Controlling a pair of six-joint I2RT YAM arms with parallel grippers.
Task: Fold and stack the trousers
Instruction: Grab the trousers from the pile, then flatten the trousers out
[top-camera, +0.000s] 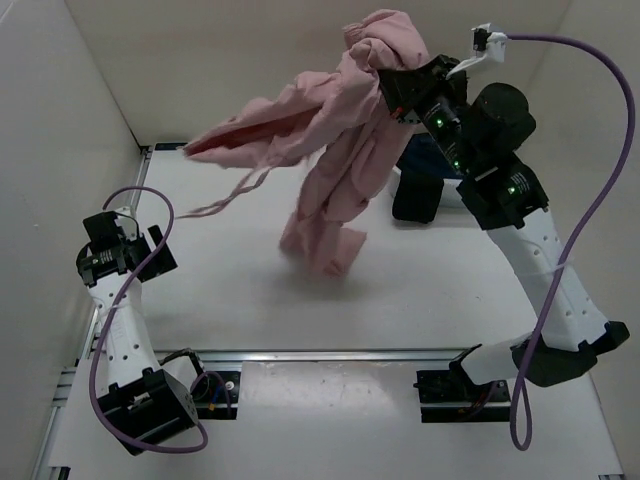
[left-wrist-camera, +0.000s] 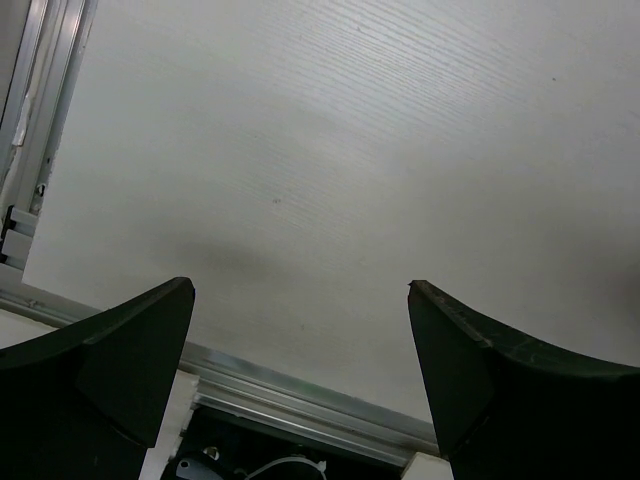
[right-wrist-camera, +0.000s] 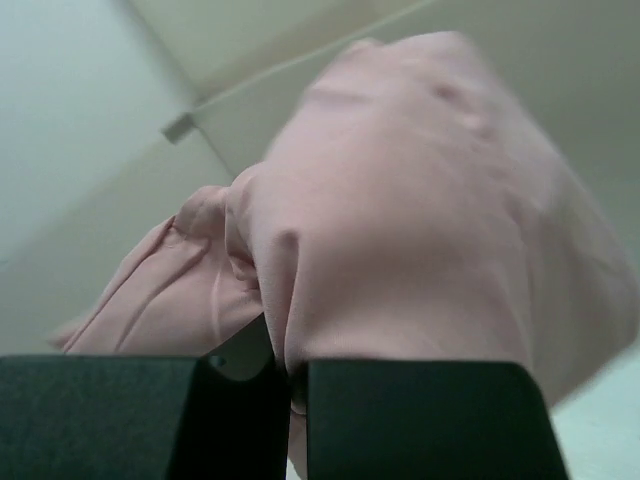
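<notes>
Top view: the trousers (top-camera: 340, 150) are shown held up above the far middle of the desk (top-camera: 450, 290), gripped near their upper end by the right claw (top-camera: 385, 95). The pink fabric hangs down in a bunched column, and its lowest folds are seen hanging just above the desk near the centre. A second part of the garment is spread toward the far left corner, where the thin drawstring (top-camera: 235, 190) is seen dangling. A dark cloth (top-camera: 418, 195) is partly hidden behind the right arm, toward the far right of the desk.

Right wrist view: the right claw (right-wrist-camera: 290, 375) is shown narrowed onto a fold of the trousers (right-wrist-camera: 400, 200), with only a slim gap between its fingers (right-wrist-camera: 420, 420), filled by fabric.

Left wrist view: the left claw (left-wrist-camera: 300, 290) is shown spread wide, with nothing between its fingers (left-wrist-camera: 90, 370), above bare desk (left-wrist-camera: 350, 150) close to the near edge. In the top view, the left claw (top-camera: 112, 240) is located at the left edge, well apart from the trousers.
</notes>
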